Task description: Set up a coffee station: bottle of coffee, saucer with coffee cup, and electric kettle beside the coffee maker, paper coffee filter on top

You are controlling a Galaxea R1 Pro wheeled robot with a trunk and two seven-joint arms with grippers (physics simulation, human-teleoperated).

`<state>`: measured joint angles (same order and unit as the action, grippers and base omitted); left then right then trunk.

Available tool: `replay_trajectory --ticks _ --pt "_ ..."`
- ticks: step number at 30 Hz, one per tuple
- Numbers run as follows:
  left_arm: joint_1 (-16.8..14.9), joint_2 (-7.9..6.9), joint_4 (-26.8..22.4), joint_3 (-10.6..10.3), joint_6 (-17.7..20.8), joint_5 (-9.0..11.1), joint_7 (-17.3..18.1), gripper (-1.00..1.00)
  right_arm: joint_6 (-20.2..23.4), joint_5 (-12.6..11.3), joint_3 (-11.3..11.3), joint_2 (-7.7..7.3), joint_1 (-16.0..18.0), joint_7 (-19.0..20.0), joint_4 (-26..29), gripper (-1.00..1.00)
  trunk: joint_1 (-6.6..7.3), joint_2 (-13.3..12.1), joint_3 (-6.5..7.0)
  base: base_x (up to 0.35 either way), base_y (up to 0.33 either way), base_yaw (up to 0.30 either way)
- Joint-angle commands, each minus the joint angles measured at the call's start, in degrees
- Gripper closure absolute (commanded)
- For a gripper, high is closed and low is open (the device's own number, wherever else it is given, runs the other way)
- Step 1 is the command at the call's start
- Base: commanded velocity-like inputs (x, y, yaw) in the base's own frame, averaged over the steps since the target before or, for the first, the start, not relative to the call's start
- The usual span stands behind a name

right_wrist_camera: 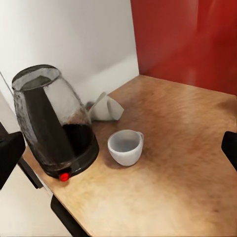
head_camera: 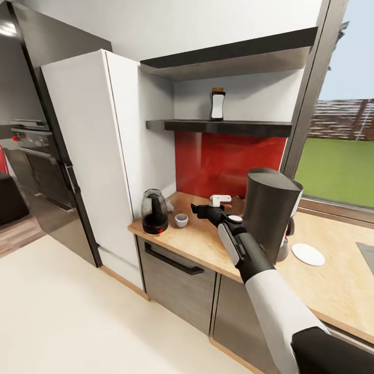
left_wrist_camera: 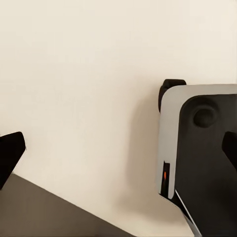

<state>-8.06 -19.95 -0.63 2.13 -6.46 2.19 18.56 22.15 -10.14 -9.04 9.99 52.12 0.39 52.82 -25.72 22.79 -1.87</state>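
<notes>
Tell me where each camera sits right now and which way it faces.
Head view: high on the robot, looking down at the countertop, coffee maker, kettle, cup, saucer, shelf bottle; right arm and right hand reach in.
Left wrist view: looks down at pale floor and the robot's base; fingertips at the edges.
Right wrist view: looks at kettle, cup, paper filter.
Shared: head and right wrist views both show kettle and cup.

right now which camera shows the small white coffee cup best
The right wrist view: the small white coffee cup sits upright, large and unobstructed beside the glass kettle. The head view shows it tiny.
</notes>
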Motion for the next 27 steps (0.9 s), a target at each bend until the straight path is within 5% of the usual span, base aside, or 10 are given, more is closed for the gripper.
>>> replay_trajectory --ticks 1,27 --pt "-0.1 -0.04 0.1 0.2 0.0 0.2 0.2 -1.0 0.3 -0.2 0.0 0.01 0.1 0.0 -0.2 -1.0 -0.07 0.1 -0.13 0.304 0.108 0.0" --pt "-0.2 0.16 0.3 0.2 0.0 0.2 0.1 -1.0 0.3 -0.3 0.1 0.01 0.0 0.0 -0.8 -1.0 -0.07 0.1 -0.13 0.317 0.028 0.0"
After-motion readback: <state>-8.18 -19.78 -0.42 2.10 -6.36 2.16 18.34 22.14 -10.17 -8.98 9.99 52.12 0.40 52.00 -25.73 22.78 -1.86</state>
